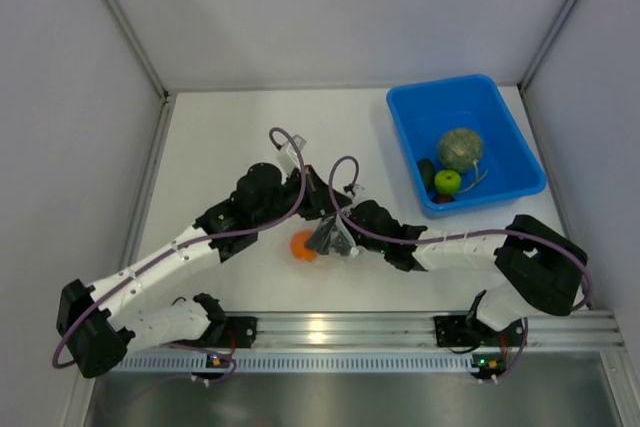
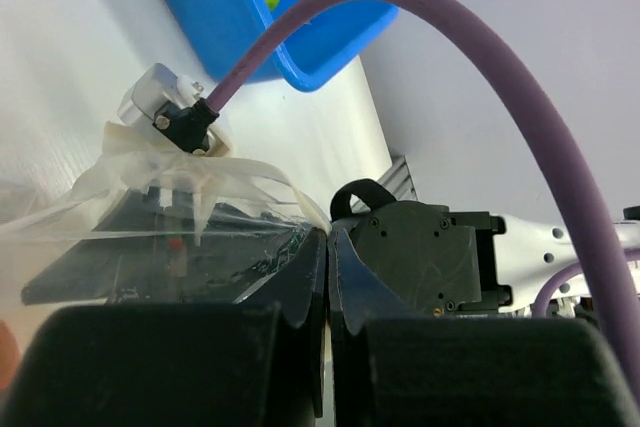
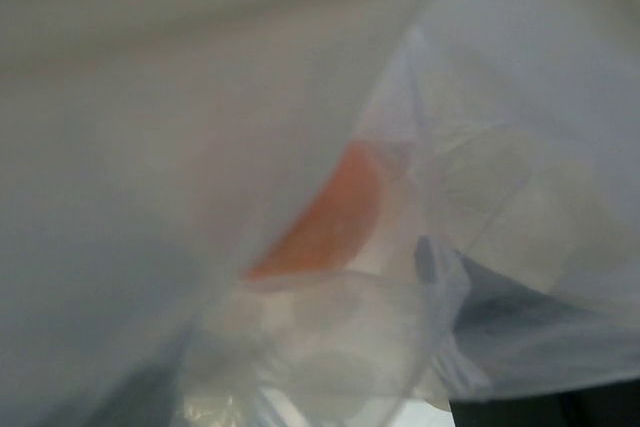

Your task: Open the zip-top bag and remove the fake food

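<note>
The white-and-black left arm (image 1: 160,257) folds at its elbow far out to the left, then reaches forward and inward. Its black two-finger left gripper (image 2: 327,242) has its jaws pressed together on an edge of the clear zip-top bag (image 2: 200,197). The matching right arm (image 1: 470,242) mirrors that pose. Its black right gripper (image 1: 340,237) meets the left one at centre, with its jaws wide open.
</note>
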Controlling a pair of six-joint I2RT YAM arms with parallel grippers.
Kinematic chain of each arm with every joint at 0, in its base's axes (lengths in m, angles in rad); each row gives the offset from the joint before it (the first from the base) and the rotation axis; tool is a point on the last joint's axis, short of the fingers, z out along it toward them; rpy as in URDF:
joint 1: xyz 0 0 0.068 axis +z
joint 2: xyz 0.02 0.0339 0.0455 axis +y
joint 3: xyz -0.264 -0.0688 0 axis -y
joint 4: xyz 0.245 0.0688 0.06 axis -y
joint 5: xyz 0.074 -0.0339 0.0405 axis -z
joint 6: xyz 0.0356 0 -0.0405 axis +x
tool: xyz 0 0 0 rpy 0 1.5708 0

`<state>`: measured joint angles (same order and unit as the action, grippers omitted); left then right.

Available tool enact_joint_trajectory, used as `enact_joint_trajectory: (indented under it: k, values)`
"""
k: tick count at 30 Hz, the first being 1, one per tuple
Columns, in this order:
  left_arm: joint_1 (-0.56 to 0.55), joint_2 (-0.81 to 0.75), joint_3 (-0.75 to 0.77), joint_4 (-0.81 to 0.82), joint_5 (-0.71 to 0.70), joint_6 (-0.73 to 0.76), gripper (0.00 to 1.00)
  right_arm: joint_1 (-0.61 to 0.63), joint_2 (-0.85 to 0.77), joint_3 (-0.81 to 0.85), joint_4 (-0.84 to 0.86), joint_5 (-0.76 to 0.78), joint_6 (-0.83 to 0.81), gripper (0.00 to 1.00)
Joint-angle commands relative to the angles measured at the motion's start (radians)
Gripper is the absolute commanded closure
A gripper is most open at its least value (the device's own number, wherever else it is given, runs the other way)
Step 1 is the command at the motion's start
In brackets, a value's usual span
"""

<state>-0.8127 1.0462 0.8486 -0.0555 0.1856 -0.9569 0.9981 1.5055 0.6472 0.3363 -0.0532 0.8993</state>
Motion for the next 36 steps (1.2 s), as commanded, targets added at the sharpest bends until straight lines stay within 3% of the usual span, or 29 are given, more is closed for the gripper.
enact_joint_trajectory:
  k: [1,5,15,21,36]
  values:
    - [-0.002,0.041,0.069,0.037,0.100,0.021,1.00,-0.007,-0.070,-0.023,-0.115,0.128,0.009,0.12]
    - [-0.002,0.040,-0.005,0.111,0.094,-0.019,1.00,-0.012,-0.091,-0.006,-0.200,0.249,-0.005,0.12]
    - [-0.002,-0.003,-0.131,0.158,0.055,-0.049,1.00,-0.049,0.035,0.006,-0.139,0.265,0.021,0.12]
    - [-0.002,0.005,-0.128,0.149,0.018,-0.019,1.00,-0.052,0.036,0.020,-0.054,0.248,0.000,0.12]
    - [-0.002,0.044,-0.134,0.158,0.034,-0.017,1.00,-0.073,0.007,0.063,0.033,0.403,-0.037,0.14]
